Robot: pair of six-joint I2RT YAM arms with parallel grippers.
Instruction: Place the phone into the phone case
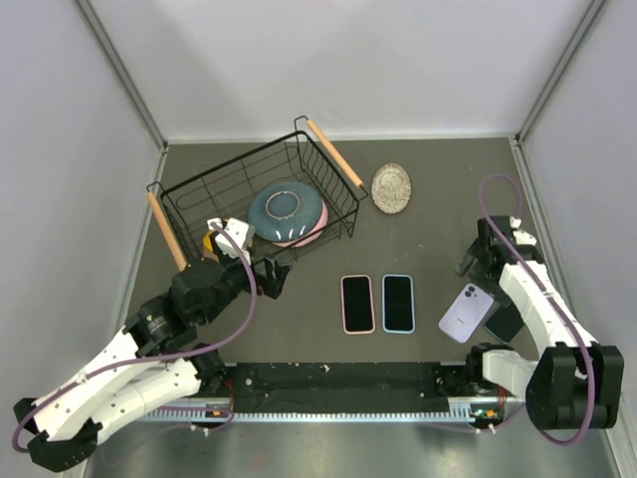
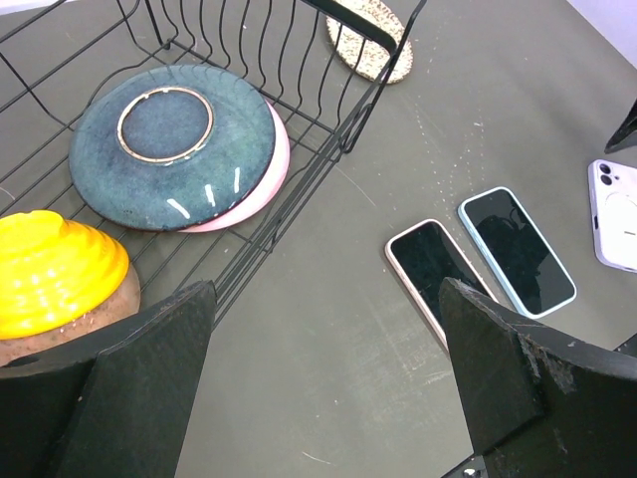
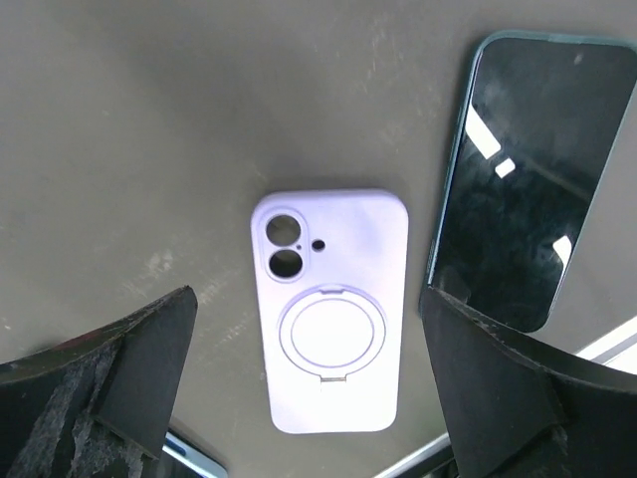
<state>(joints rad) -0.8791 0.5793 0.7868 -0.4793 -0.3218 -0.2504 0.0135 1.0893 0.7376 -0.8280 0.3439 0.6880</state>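
Observation:
A lilac phone case (image 3: 330,309) lies back up, its ring stand showing, on the dark table; it also shows in the top view (image 1: 466,312). A dark teal-edged phone (image 3: 523,179) lies screen up just right of it, partly under the right arm in the top view (image 1: 506,322). A pink-edged phone (image 1: 357,303) and a blue-edged phone (image 1: 398,303) lie side by side at mid-table. My right gripper (image 3: 307,329) is open and empty, hovering over the case. My left gripper (image 2: 326,329) is open and empty, above the table left of the pink-edged phone (image 2: 433,264).
A black wire basket (image 1: 199,189) with wooden handles stands at the back left, holding a blue bowl (image 2: 169,139) on a pink plate and a yellow ribbed object (image 2: 55,269). A round speckled coaster (image 1: 391,188) lies behind the phones. Grey walls enclose the table.

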